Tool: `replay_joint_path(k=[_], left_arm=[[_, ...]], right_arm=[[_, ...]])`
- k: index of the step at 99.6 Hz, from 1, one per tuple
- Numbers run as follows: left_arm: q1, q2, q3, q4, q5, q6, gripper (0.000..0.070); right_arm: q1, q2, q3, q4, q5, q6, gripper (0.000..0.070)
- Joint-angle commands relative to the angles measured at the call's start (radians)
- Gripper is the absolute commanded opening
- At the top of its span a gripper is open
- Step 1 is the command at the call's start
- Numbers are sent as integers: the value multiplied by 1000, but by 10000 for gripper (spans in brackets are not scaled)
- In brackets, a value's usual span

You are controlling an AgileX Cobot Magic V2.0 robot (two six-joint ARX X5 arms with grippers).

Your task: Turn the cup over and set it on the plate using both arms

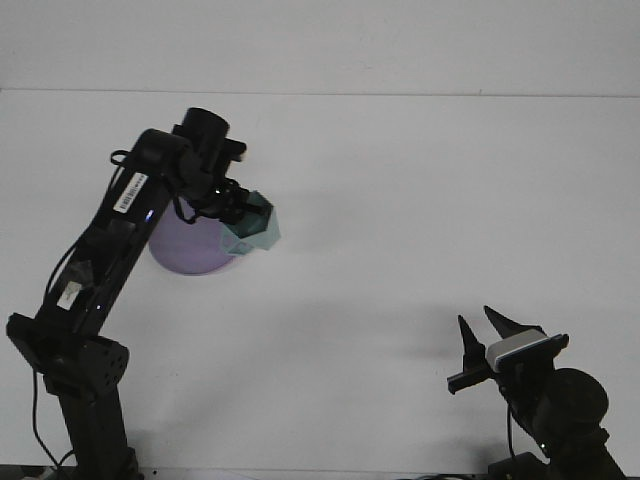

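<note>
One faceted teal cup (252, 227) is off the table, pinched by the left gripper (238, 212), tilted with its dark open rim end facing up. Taking the purple plate (185, 250) as landmark: cup hangs at the plate's right edge, overlapping its rim in this view; whether it touches the plate cannot be told. Left arm (110, 250) rises from its base at lower left, crosses over the plate's left part and bends at the top, wrist above the plate's far side. Plate lies flat on the white table (420, 200), largely covered by arm and cup. Right gripper (480, 335) is well apart from the plate, toward the lower right, its fingers spread and pointing up, holding nothing
</note>
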Motion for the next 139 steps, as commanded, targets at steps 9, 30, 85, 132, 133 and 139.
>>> replay_joint_path(k=[9, 30, 85, 132, 133, 139], left_arm=[[113, 10, 23, -3, -43, -24, 12], [243, 37, 18, 11, -31, -42, 12], [273, 228, 16, 32, -59, -50, 12], [275, 235, 32, 40, -14, -50, 480], [275, 235, 35, 37, -12, -50, 480], [275, 229, 70, 16, -11, -50, 481]], right_arm=[[1, 2, 8, 10, -1, 13, 293], [1, 2, 8, 10, -8, 14, 293], [1, 2, 8, 9, -8, 14, 293], [1, 2, 8, 9, -11, 14, 293], [1, 2, 8, 9, -11, 14, 293], [1, 2, 8, 9, -11, 14, 293]])
